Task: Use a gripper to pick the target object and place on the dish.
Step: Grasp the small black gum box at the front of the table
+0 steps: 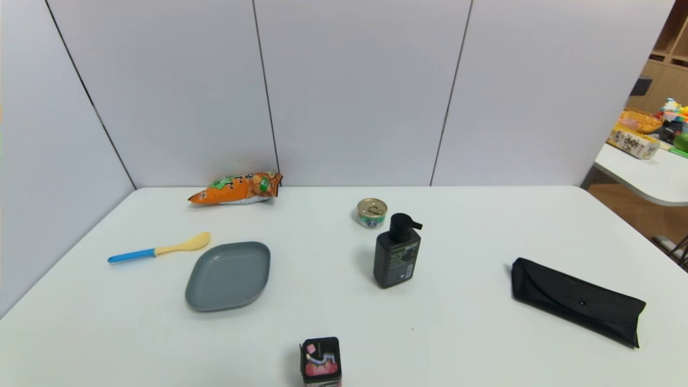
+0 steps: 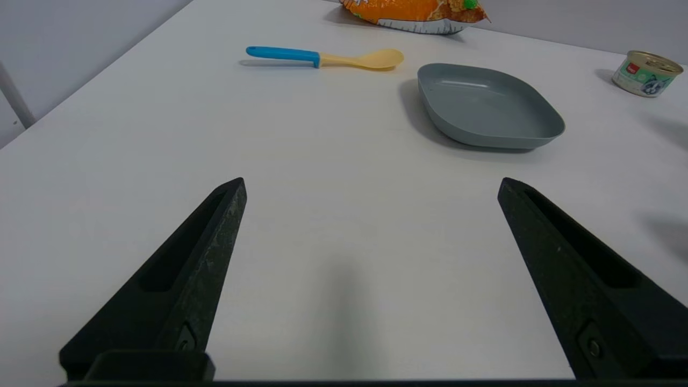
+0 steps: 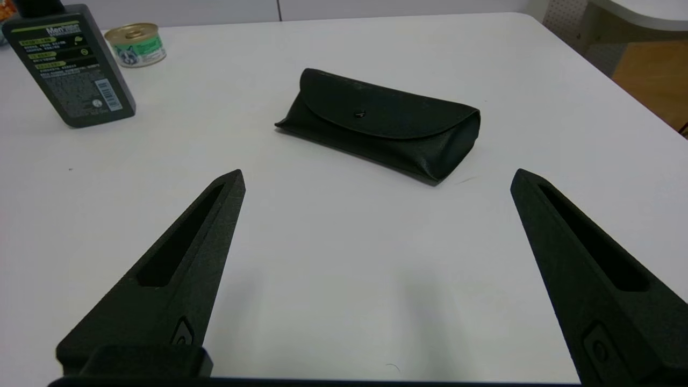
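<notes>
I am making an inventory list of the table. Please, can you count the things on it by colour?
Black: 3 - small box, pump bottle, soft case
Orange: 1 - snack bag
Grey-blue: 1 - dish
Blue and yellow: 1 - spoon
Gold and green: 1 - tin can
Total: 7

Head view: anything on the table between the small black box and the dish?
Nothing: bare table separates the small black box from the dish.
</notes>
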`<state>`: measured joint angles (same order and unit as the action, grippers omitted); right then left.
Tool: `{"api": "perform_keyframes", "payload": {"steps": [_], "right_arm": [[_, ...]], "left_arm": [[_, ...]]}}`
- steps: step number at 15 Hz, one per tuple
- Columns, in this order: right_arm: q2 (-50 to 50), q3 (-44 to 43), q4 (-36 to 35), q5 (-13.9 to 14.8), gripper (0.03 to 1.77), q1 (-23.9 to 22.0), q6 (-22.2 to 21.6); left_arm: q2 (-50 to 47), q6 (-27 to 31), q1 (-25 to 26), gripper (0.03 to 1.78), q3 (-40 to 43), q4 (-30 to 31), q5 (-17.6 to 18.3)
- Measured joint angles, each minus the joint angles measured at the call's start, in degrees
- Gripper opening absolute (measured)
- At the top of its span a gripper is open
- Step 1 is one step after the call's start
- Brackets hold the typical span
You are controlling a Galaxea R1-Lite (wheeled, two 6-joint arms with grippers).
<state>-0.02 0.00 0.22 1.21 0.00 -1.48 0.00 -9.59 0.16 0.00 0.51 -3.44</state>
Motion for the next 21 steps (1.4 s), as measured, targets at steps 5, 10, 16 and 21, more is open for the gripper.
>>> {"api": "perform_keyframes", "payload": {"steps": [5,10,16,21], "right_arm": [[0.0,0.0,0.05,0.02,1.71,0.0,0.07],[0.0,0.0,0.05,0.0,1.71,0.0,0.07],[0.0,0.0,0.05,0.02,1.71,0.0,0.07],[0.0,0.0,0.02,0.02,1.71,0.0,0.07]], "left_arm": [[0.0,0.0,0.0,1.69,0.0,0.0,0.02],[0.0,0.0,0.0,1.69,0.0,0.0,0.05],[0.0,0.0,0.0,1.69,0.0,-0.02,0.0],[0.0,-0.07,0.0,1.69,0.0,0.0,0.05]]}}
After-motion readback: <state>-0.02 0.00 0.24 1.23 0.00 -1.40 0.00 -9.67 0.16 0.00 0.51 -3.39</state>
